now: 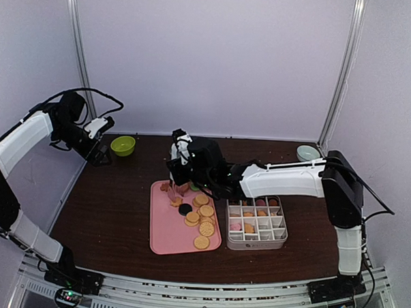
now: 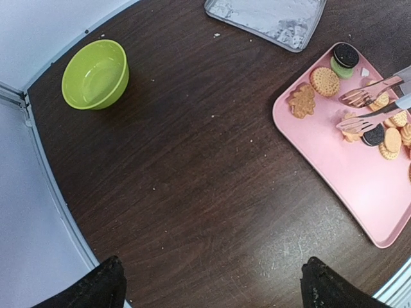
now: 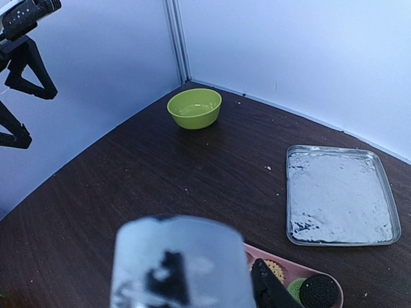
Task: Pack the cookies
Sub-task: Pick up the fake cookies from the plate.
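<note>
The cookies (image 1: pixel 200 218) lie loose on a pink tray (image 1: pixel 166 235): golden rounds, a black one (image 1: pixel 184 210) and a brown flower shape (image 2: pixel 302 101). More cookies sit in several cells of a white divided box (image 1: pixel 257 224) just right of the tray. My right gripper (image 1: pixel 179 168) hangs over the tray's far end, shut on metal tongs (image 2: pixel 366 109). The tong tips stand apart just above the cookies. In the right wrist view the tongs (image 3: pixel 173 263) are a blur that hides most of the jaws. My left gripper (image 2: pixel 212 292) is open over bare table, far left, beside the green bowl.
A green bowl (image 1: pixel 122 145) stands at the back left. A pale bowl (image 1: pixel 308 153) is at the back right. A shallow silver tray (image 3: pixel 337 196) lies behind the pink tray. White walls close in the table on three sides.
</note>
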Controlling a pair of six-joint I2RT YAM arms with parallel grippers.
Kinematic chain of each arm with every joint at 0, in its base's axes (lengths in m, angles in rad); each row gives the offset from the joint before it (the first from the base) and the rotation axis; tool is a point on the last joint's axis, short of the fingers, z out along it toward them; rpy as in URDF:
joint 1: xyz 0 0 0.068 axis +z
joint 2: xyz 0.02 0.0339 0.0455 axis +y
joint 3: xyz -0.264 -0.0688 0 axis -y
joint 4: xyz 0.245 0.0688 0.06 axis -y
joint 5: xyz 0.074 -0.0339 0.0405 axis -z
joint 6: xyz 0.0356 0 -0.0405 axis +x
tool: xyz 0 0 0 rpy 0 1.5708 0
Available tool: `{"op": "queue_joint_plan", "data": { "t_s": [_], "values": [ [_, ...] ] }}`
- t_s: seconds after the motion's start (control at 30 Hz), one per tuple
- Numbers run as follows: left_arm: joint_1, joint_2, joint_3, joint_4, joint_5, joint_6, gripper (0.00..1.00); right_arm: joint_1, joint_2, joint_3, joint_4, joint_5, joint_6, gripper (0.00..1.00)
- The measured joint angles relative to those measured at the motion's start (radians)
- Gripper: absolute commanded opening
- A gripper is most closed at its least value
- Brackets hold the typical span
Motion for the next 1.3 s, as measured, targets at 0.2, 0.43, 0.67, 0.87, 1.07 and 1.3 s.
{"op": "queue_joint_plan", "data": {
  "t_s": [0.2,0.43,0.67,0.87,1.07,1.3],
  "values": [
    [0.0,0.0,0.0,-0.004,0.009,0.0,0.98,0.006,0.004,-0.017,0.015,0.004,0.0,0.41],
    [0.0,0.0,0.006,-0.005,0.022,0.0,0.98,0.012,0.003,-0.053,0.078,0.014,0.002,0.37],
    [0.0,0.0,0.006,-0.005,0.025,0.0,0.98,0.016,-0.005,-0.076,0.104,0.005,0.043,0.16],
    [0.0,0.002,0.019,-0.006,0.026,-0.001,0.98,0.017,-0.03,-0.088,0.07,-0.008,0.061,0.04],
    [0.0,0.008,0.031,-0.009,0.032,-0.002,0.98,0.016,-0.076,-0.1,0.027,-0.027,0.071,0.0],
    [0.0,0.013,0.048,-0.01,0.032,-0.002,0.98,-0.013,-0.294,-0.229,0.012,-0.017,0.067,0.0]
  ]
}}
